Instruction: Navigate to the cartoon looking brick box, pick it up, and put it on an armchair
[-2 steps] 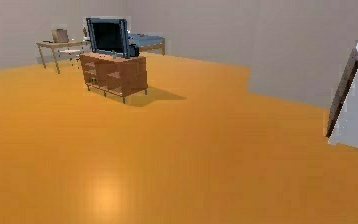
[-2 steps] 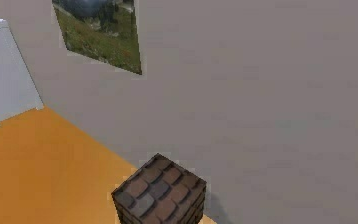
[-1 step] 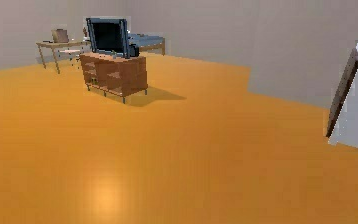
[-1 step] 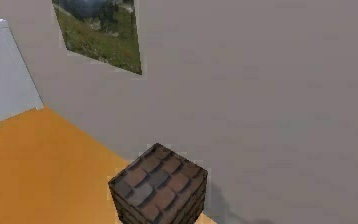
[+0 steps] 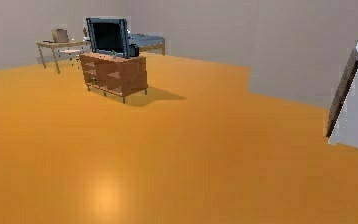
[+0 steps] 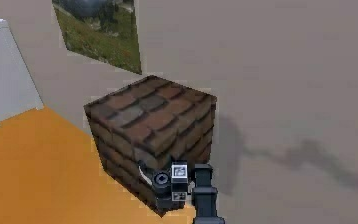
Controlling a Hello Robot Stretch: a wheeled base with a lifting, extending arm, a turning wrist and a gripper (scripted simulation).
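Brick-look box point(image 6: 152, 120) is held by pincer, off the orange floor point(image 6: 32, 165).

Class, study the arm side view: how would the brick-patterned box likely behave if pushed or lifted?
The brick box is probably stiff: its edges are straight and faces flat. Being cube-like on a flat base, it would likely slide rather than roll or tip. Weight is unclear.

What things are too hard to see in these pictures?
1. Arm side view: wall picture, cut by the top edge.
2. Forward view: white object, cut by the right edge.
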